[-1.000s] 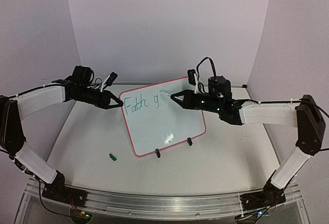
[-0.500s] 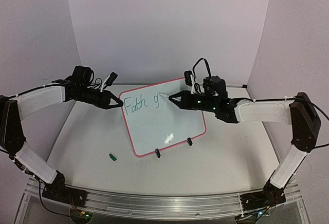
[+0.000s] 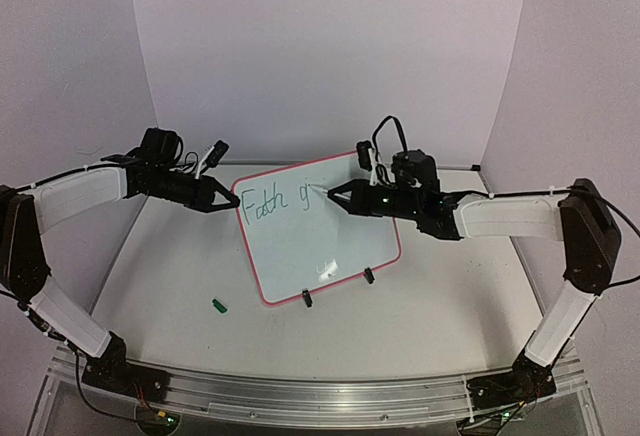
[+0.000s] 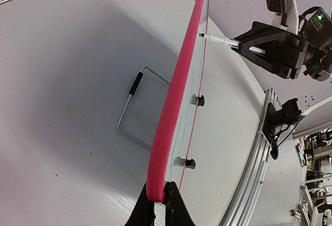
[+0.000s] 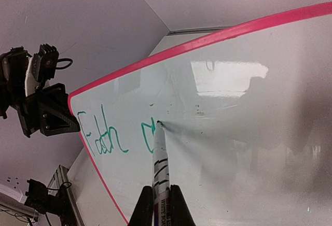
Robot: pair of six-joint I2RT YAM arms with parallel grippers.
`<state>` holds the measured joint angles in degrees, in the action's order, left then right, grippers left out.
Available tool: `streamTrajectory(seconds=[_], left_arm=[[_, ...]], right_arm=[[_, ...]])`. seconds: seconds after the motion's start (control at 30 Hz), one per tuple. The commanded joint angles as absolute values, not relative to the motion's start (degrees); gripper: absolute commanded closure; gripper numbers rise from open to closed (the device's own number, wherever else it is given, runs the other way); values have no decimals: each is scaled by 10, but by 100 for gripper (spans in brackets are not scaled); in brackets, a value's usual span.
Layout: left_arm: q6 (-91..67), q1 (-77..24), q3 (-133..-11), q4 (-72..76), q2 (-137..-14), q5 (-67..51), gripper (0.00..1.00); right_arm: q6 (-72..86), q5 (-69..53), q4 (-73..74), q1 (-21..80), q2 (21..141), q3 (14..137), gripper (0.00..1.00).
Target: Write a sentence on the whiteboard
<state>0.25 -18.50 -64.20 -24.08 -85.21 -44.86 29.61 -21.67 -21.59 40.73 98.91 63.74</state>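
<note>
The whiteboard with its pink-red rim stands tilted in the middle of the table. My left gripper is shut on the rim at the board's left edge. My right gripper is shut on a white marker, and the marker's tip touches the board just right of the last letter. The sentence is in green and reads "Fath g". The left wrist view shows the marker meeting the board's face.
A small green cap lies on the table in front of the board's left corner. Two black clip feet sit on the board's lower edge. A wire stand rests behind the board. An aluminium rail runs along the near edge.
The right arm has reached slightly farther left, and the marker tip has shifted a little beside the "g". The left arm and the board have not moved.
</note>
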Motion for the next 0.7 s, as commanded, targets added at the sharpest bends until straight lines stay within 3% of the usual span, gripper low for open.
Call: streamTrajectory(seconds=[0.0, 0.67], left_arm=[[50, -209, -642, -288, -875, -417, 100], [49, -212, -642, -289, -875, -417, 100]], right_arm=[[294, -206, -212, 404, 985, 616, 100], [268, -160, -183, 402, 964, 648, 100]])
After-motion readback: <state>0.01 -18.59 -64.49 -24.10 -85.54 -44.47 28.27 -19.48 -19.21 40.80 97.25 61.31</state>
